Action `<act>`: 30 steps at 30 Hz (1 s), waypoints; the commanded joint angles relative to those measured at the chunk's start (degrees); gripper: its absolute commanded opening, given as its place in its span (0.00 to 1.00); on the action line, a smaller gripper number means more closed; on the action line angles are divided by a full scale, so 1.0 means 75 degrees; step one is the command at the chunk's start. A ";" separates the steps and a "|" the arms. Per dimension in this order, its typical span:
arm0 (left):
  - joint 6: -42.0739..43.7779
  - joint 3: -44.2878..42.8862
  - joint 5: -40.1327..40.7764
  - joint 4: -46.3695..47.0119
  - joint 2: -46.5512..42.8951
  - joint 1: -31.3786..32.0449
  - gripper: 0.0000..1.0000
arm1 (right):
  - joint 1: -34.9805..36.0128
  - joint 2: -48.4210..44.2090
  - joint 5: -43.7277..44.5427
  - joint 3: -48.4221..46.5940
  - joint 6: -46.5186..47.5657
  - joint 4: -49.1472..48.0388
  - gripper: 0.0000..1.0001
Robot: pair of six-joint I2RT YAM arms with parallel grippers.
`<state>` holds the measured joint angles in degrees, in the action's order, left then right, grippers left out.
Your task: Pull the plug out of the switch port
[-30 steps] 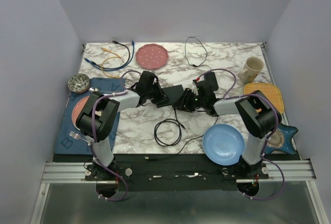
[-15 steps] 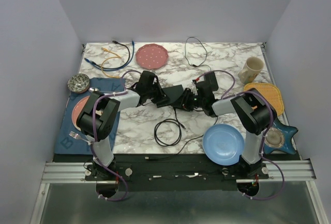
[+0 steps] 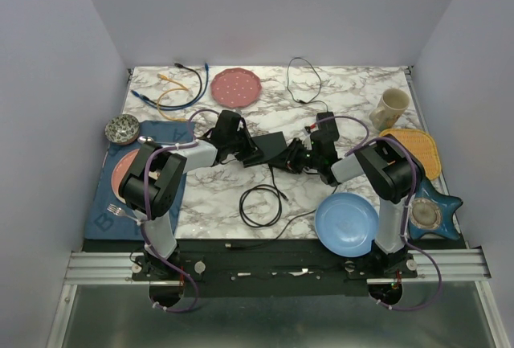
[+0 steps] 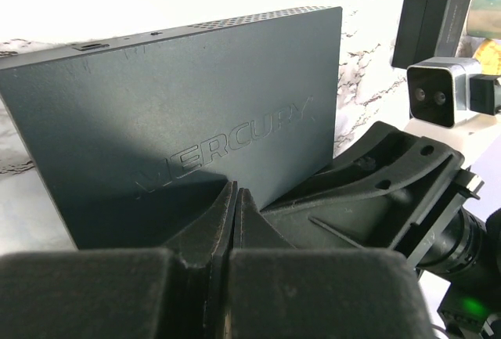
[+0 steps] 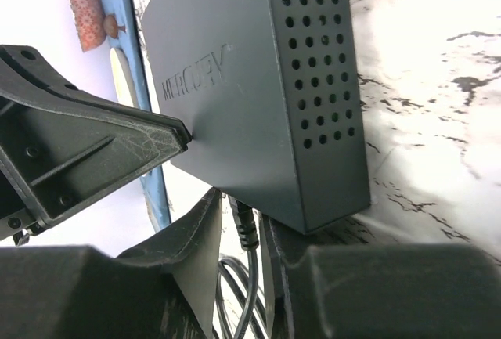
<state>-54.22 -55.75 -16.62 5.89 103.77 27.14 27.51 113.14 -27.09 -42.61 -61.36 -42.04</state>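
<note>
Plug (image 5: 243,225) sat in the edge of the switch (image 4: 180,96) that faced the right gripper (image 5: 241,209). Right gripper's fingers (image 5: 188,253) stood a little apart, one on each side of the plug, with thin gaps showing, so not clamped on it. Cable (image 5: 235,300) ran back from the plug between those fingers.

Left gripper (image 4: 236,190) had its fingers together, tips touching the switch's broad lettered face near its closest edge, nothing held between them.

Switch lay directly ahead of both grippers, between them in the top view. Its long axis ran crosswise to the left fingers, lettering running along it. Perforated end face sat to the right of the plug in the right wrist view, against the marble table (image 5: 438,81). Couldn't tell whether the switch lay flat or was tipped up.

One right finger lay just right of the left fingertips in the left wrist view, reaching toward the same edge. Behind the grippers, toward the arm bases, the cable formed a loose coil (image 3: 261,203); blue plate (image 3: 347,223) sat beside the right arm.
</note>
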 commanded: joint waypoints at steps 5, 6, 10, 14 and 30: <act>0.0233 0.0284 0.0107 -0.0668 0.0403 0.0038 0.00 | -0.0105 0.0208 0.0038 0.0033 0.0166 0.0086 0.30; 0.0233 0.0284 0.0095 -0.0657 0.0403 0.0038 0.00 | -0.0105 0.0219 0.0038 -0.0013 0.0166 0.0179 0.30; 0.0233 0.0296 0.0107 -0.0645 0.0391 0.0038 0.00 | -0.0105 0.0219 0.0050 -0.0096 0.0143 0.0332 0.31; 0.0256 0.0331 0.0119 -0.0633 0.0356 0.0038 0.00 | -0.0105 0.0219 0.0073 -0.0201 0.0061 0.0426 0.26; -0.0106 0.0799 -0.0325 -0.0200 -0.0264 0.0096 0.00 | -0.0105 -0.0015 -0.0266 0.0010 0.0576 0.0718 0.00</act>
<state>-54.43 -54.43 -17.34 7.92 103.44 27.14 26.98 113.45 -29.04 -43.44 -60.14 -40.58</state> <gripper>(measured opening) 0.011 0.140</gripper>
